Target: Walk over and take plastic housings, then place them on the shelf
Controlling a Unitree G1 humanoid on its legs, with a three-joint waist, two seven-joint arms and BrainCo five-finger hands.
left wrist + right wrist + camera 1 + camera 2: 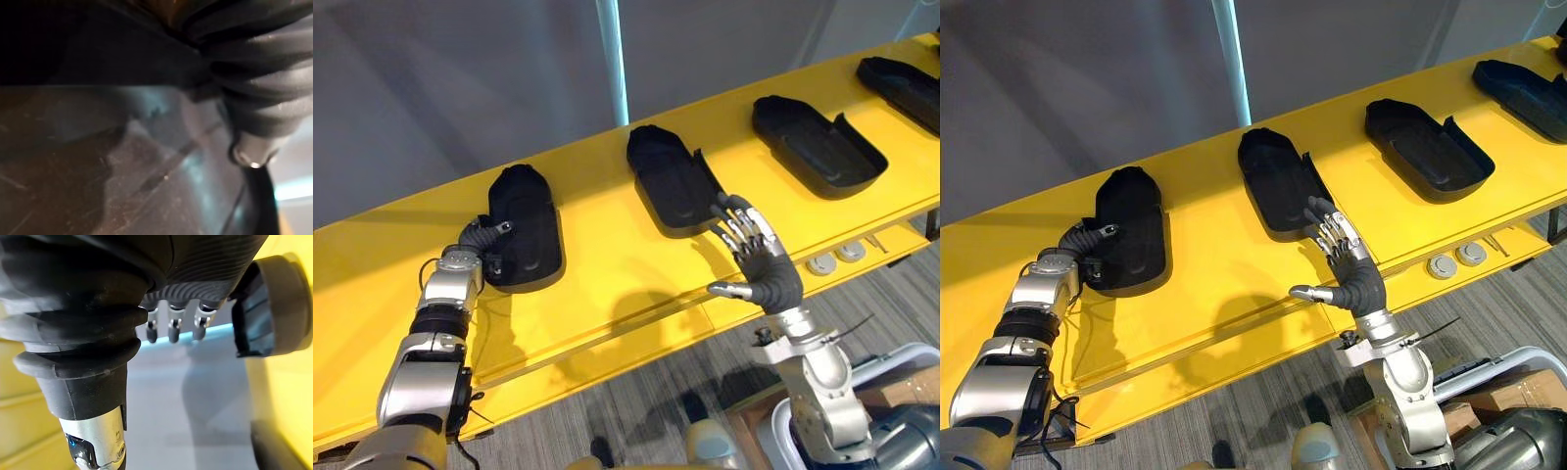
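Several black plastic housings lie in a row on the yellow shelf (607, 284). My left hand (481, 238) reaches into the leftmost housing (527, 211), and its ribbed cover (254, 73) is pressed against the dark shell. The hand's front is hidden inside the housing. My right hand (761, 262) is open with its fingers straight and its thumb spread. Its fingertips are at the near edge of the second housing (668, 174), whose end shows as a housing (274, 303) in the right wrist view. A third housing (815, 142) and a fourth housing (903, 83) lie further right.
Two round silver discs (835, 258) sit on a lower ledge at the shelf's front right. A cardboard box (901, 390) and a white bin rim (783, 431) stand on the carpet at the lower right. A grey wall rises behind the shelf.
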